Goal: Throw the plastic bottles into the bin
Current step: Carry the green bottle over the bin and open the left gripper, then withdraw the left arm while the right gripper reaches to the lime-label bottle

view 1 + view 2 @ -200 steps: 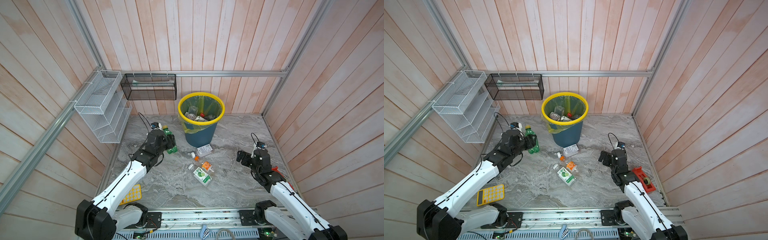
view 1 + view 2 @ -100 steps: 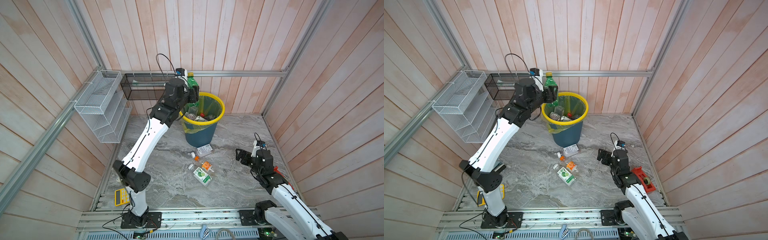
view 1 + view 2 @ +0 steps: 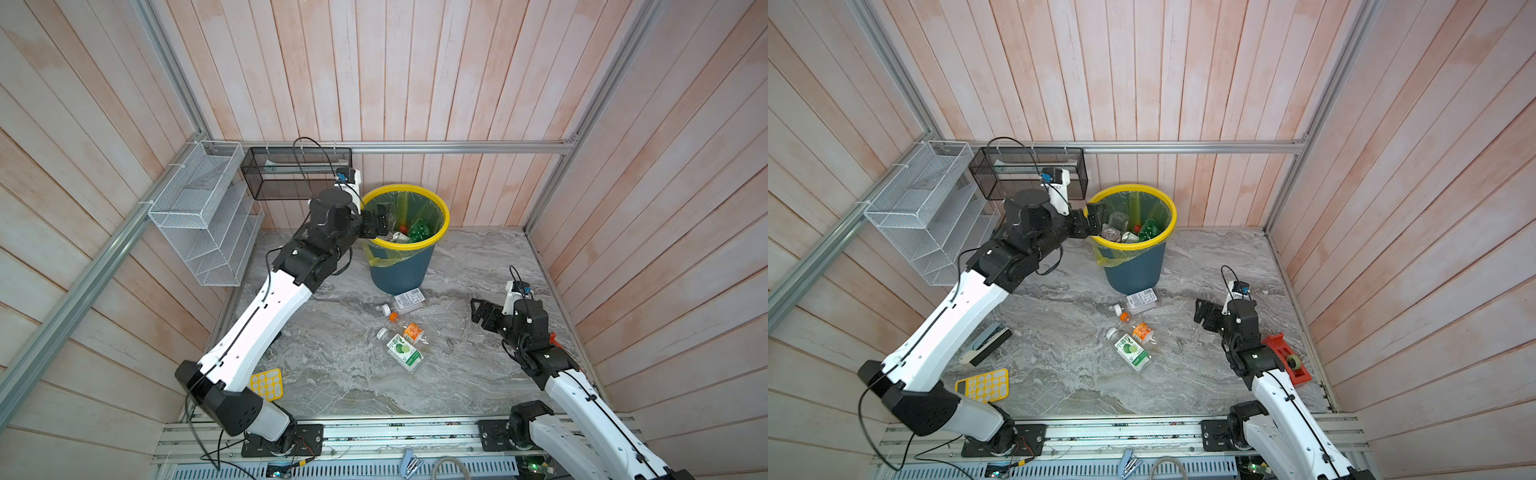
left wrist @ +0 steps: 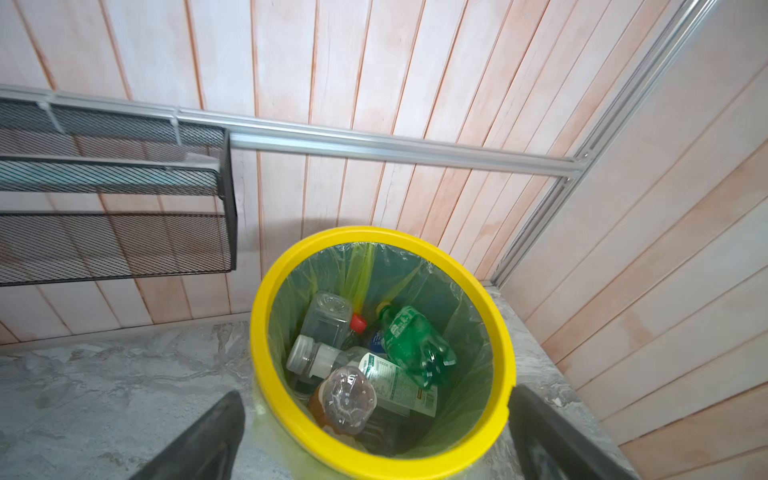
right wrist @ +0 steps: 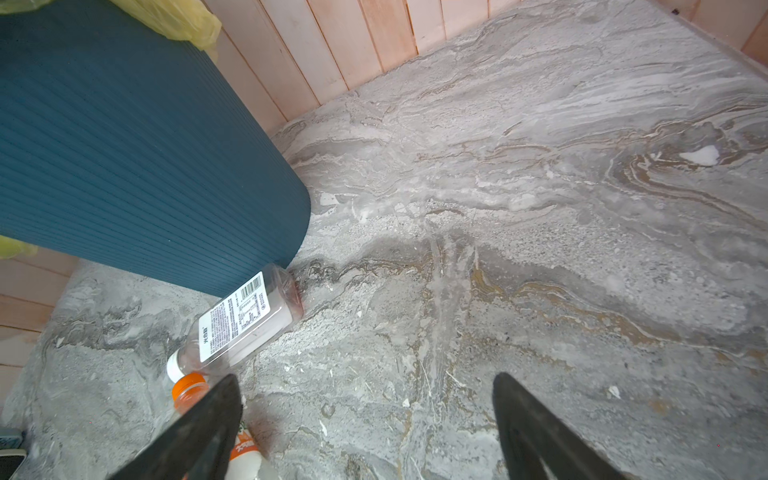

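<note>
Left wrist view: left gripper (image 4: 376,432) is hanging over the near-left rim of the bin (image 4: 500,365) with jaws spread wide and nothing between them; green bottle (image 4: 415,345) is lying inside on a pile of clear ones
Bin spot: it's sitting at the far middle of the marble floor (image 3: 457,374), close to the back wall
Right side: right gripper (image 3: 478,313) is hovering low at the right, jaws apart, holding nothing
Leftovers: three bottles are lying on the floor just near of the bin; white-label bottle (image 3: 405,300) is touching the bin's base, orange-label bottle (image 3: 409,330) and green-label bottle (image 3: 402,351) are sitting just beside each other
Step, I reckon: drop-off is looking done for the left arm; three pickups are still waiting
Next move: probably the right gripper sliding left and lining its jaws across one bottle's body
Room: open floor is lying between the right gripper and the bottles; black mesh basket (image 3: 297,174) is hanging near the left arm's wrist, so it's needing care pulling back
</note>
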`<state>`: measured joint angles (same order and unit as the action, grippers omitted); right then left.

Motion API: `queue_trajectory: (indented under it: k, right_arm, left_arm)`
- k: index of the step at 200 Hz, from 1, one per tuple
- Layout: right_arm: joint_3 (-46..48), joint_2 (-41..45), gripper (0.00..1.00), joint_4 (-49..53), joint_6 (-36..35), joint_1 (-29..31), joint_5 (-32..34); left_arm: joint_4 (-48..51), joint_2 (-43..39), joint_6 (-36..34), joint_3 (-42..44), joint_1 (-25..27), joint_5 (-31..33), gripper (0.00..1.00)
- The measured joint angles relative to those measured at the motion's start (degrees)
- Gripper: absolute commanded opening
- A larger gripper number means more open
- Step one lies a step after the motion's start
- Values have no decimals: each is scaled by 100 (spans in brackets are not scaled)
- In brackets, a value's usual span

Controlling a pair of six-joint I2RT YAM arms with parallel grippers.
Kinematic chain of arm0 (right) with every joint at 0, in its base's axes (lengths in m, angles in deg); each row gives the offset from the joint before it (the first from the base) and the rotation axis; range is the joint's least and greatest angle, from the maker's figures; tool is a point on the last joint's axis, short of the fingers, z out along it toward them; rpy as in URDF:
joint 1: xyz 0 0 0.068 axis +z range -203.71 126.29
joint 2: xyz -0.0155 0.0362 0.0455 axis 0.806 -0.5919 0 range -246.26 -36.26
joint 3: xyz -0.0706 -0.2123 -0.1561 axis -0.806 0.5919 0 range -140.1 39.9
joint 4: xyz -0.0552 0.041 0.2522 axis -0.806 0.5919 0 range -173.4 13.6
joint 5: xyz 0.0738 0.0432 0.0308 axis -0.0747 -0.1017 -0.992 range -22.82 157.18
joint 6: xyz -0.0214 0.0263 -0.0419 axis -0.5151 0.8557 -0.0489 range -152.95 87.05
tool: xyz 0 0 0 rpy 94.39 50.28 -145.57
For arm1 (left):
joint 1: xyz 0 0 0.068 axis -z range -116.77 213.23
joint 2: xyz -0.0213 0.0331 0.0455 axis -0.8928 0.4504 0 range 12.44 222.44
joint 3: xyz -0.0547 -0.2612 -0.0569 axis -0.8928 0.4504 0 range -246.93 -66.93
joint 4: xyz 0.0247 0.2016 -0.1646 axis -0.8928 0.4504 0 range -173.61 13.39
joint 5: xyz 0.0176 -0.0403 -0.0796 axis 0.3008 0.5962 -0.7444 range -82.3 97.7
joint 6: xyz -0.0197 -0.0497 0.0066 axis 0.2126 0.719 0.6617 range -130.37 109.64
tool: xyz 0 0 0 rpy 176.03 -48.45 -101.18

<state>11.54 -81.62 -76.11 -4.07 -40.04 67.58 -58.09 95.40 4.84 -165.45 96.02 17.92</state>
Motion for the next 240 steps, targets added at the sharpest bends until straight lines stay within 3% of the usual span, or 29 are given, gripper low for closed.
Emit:
queue_trajectory:
  k: [43,98,137,175,206,240]
  right_arm:
    - [-31,-190,89,-7,-44,396,-197]
    - [-271,-942,87,-85,-35,2356,-4]
    - [-509,-1405,87,2,11,3622,345]
    - [-772,-1845,87,87,98,4457,573]
    - [-992,-2413,86,179,116,4870,623]
    - [-1080,-2883,86,275,114,4935,680]
  left_arm:
    - [-511,-999,111,1779,-76,431,100]
    - [-374,-1950,857,3794,-885,398,100]
    - [-232,-2658,1196,4439,-1187,376,100]
    - [-122,-2837,1460,4822,-1340,354,100]
    - [-63,-2837,1593,4905,-1342,308,100]
    - [-63,-2861,1668,4946,-1353,271,100]
